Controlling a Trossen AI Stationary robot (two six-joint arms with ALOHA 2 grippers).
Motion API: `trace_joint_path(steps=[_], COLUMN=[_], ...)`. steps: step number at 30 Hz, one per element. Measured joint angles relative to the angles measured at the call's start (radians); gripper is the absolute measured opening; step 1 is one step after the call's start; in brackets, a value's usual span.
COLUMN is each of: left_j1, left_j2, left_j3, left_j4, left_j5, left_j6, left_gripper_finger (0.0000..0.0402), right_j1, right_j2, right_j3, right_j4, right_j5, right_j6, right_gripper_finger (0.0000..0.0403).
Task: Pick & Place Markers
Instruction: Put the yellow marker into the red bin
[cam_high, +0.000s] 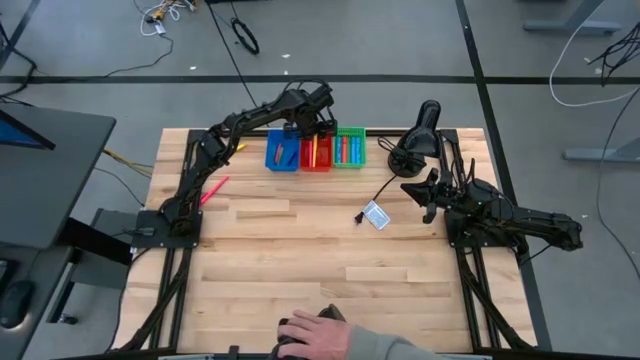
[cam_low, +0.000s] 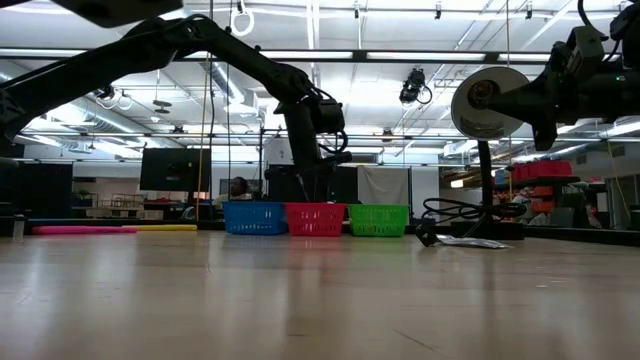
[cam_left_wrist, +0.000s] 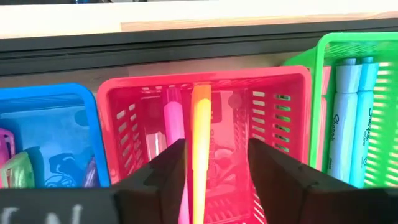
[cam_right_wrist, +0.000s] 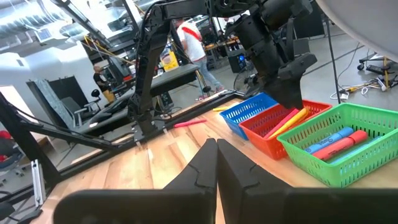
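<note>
- We see the left hand over the red bin, fingers parted, an orange marker between them, apparently released.
- Right hand shut, empty.
- Two markers remain on the surface.

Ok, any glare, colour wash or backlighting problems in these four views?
Left wrist view: the red bin glows and looks washed out, tinting the orange marker. Low view: bright ceiling lights leave the arms as silhouettes. High view: even light, soft shadows.
</note>
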Motion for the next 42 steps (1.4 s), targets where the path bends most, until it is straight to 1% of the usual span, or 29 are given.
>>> trace_joint_path(steps=[5, 9, 14, 21, 22, 24, 27, 32, 38, 39, 42], left_j1=[0.0, -0.006, -0.01, -0.027, -0.031, -0.035, -0.043, -0.069, -0.13, -0.138, -0.153], left_j2=[0.0, -0.012, -0.025, -0.03, -0.037, -0.069, -0.096, -0.129, -0.145, -0.145, -0.176], left_j3=[0.0, 0.002, 0.048, 0.2, 0.205, 0.182, 0.18, 0.179, 0.179, 0.176, 0.101], left_j4=[0.0, -0.003, -0.065, -0.229, -0.239, -0.256, -0.316, -0.429, -0.57, -0.573, -0.572], left_j5=[0.003, 0.032, 0.056, 0.056, 0.056, 0.079, 0.099, 0.095, 0.087, 0.087, 0.124], left_j6=[0.001, 0.054, 0.141, 0.249, 0.269, 0.286, 0.324, 0.405, 0.549, 0.577, 0.624], left_gripper_finger=[0.0216, 0.0236, 0.0243, 0.0243, 0.0243, 0.0243, 0.0243, 0.0243, 0.0243, 0.0243, 0.0243], right_j1=[0.0, 0.0, 0.0, 0.0, 0.0, 0.0, 0.0, 0.0, 0.0, 0.0, 0.0], right_j2=[0.0, 0.0, 0.0, 0.0, 0.0, 0.0, 0.0, 0.0, 0.0, 0.0, 0.0], right_j3=[0.0, 0.0, 0.0, 0.0, 0.0, 0.0, 0.0, 0.0, 0.0, 0.0, 0.0], right_j4=[0.0, 0.0, 0.0, 0.0, 0.001, 0.001, 0.001, 0.001, 0.002, 0.002, 0.002], right_j5=[0.0, 0.0, 0.0, 0.0, 0.0, 0.0, 0.0, 0.0, 0.0, 0.0, 0.0], right_j6=[0.0, 0.0, 0.0, 0.0, 0.0, 0.0, 0.0, 0.0, 0.0, 0.0, 0.0], right_gripper_finger=[0.0011, 0.0011, 0.0011, 0.0011, 0.0011, 0.0011, 0.0011, 0.0011, 0.0011, 0.0011, 0.0011])
